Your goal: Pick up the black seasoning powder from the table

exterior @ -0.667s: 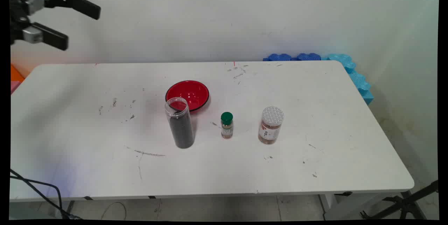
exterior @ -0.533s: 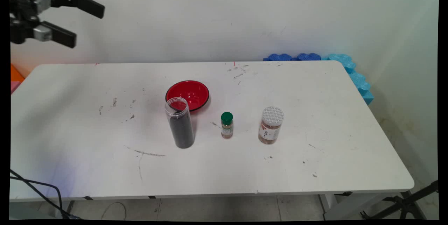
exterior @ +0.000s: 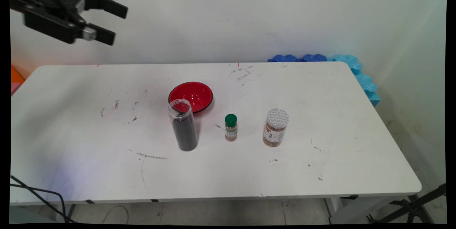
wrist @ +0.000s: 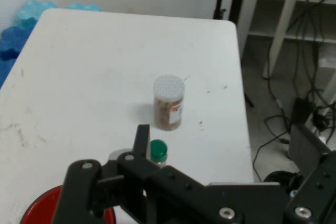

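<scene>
The gripper point(exterior: 120, 23) hangs high over the table's point(exterior: 320, 172) far left corner, fingers wide apart, holding nothing. Below stand a red bowl point(exterior: 191, 96), a dark tall jar point(exterior: 183, 125), a green-capped bottle point(exterior: 231, 127) and a white-lidded spice jar point(exterior: 275, 127).

wall point(exterior: 228, 19): plain white, fills upper frame | table point(exterior: 89, 172): white, scuffed, dark marks | foam blocks point(exterior: 356, 70): blue, right of centre behind table's far corner | floor point(exterior: 213, 213): pale tiles, bottom edge | cables point(exterior: 42, 195): black, lower left | shelving point(wrist: 278, 9): white, hand view top right
</scene>
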